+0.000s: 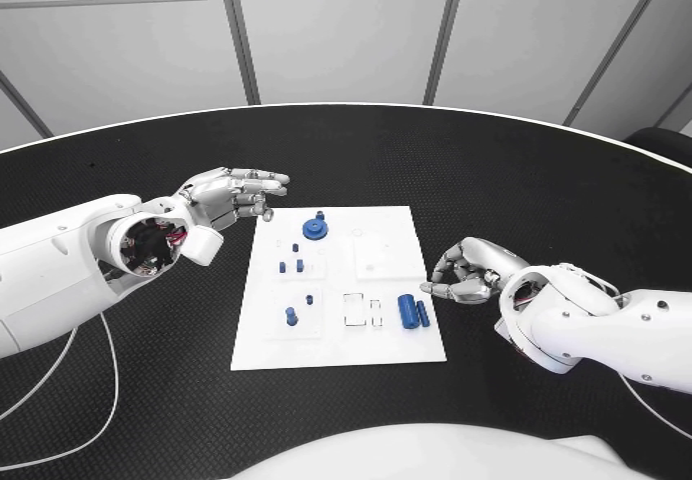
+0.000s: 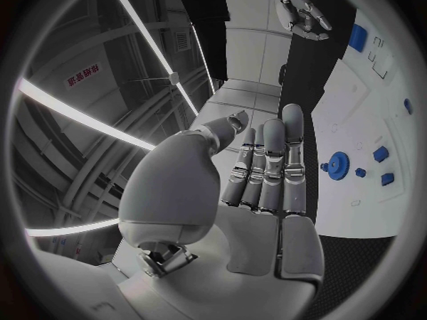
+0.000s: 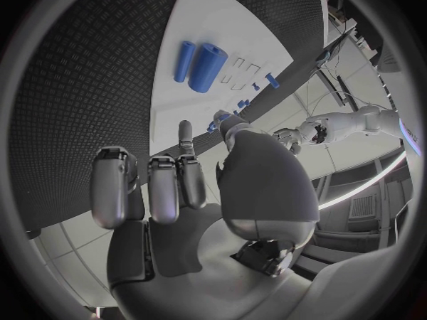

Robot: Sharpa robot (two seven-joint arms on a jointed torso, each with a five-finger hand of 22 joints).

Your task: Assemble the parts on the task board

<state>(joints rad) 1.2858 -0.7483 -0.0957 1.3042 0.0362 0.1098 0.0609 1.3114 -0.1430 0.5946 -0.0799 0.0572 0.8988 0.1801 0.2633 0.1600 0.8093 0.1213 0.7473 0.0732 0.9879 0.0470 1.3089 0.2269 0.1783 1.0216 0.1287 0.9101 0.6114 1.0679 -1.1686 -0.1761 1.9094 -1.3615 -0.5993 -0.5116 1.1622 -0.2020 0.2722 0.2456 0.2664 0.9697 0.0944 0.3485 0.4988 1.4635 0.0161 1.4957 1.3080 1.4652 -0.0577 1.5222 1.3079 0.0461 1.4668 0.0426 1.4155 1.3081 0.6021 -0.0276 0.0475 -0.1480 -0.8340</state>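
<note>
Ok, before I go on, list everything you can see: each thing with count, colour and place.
Table: one, black, round, under everything.
Board: one, white, middle of the table.
Gear: one, blue, far end of the board, left of centre.
Cylinders: two, blue, a thick one and a thinner one side by side, near right part of the board.
Small parts: about five, blue, down the board's left half; exact shapes too small to tell.
Cables: at least two, white, on the table below the left and right arms.
Left hand: silver, empty, fingers apart, by the board's far left corner.
Right hand: silver, fingers curled, nothing in them, at the board's right edge.
</note>
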